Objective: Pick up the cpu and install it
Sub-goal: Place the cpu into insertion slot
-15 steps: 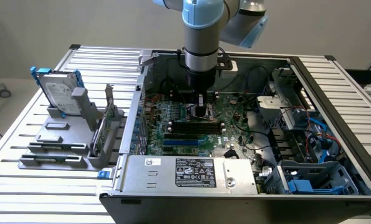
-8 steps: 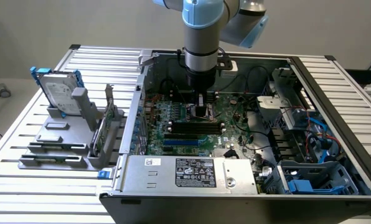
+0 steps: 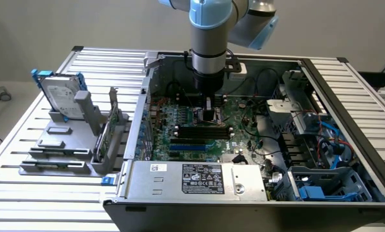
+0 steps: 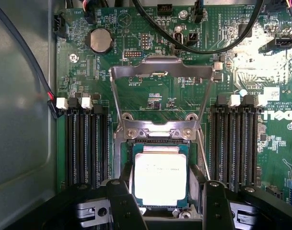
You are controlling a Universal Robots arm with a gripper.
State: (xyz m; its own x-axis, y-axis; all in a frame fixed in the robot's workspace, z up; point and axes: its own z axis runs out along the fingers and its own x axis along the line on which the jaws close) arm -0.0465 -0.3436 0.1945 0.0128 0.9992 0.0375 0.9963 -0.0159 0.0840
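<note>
Slatted metal table point(image 3: 15, 145) under everything, and at nine o'clock in the exterior view a hard drive point(image 3: 60, 94) is parked upright in its stand, well clear of the action. Centre stage is the open case point(image 3: 244, 215), with the arm point(image 3: 211, 43) plunging straight down from twelve o'clock and the gripper point(image 3: 210, 115) low over the board. A blue cage point(image 3: 328, 186) sits down at four o'clock. On the wrist view the cpu point(image 4: 160, 178) lies shiny side up inside the socket point(image 4: 157, 132), with the load plate point(image 4: 161, 72) tipped up open beyond it and memory slots point(image 4: 86, 143) on both flanks. By my read this is the seating step, and doing it well is all about delicacy: chip flat, edges square to the frame, no pressing, no sideways drag across the contacts beneath, and the tool kept vertical. From here it does look square in the frame. Now the fingers point(image 4: 121, 201): set wide apart, one on each side of the cpu. One is just beside its edge and the other shows a gap, so I'd call that no clamp, though whether the near one touches I cannot tell.
</note>
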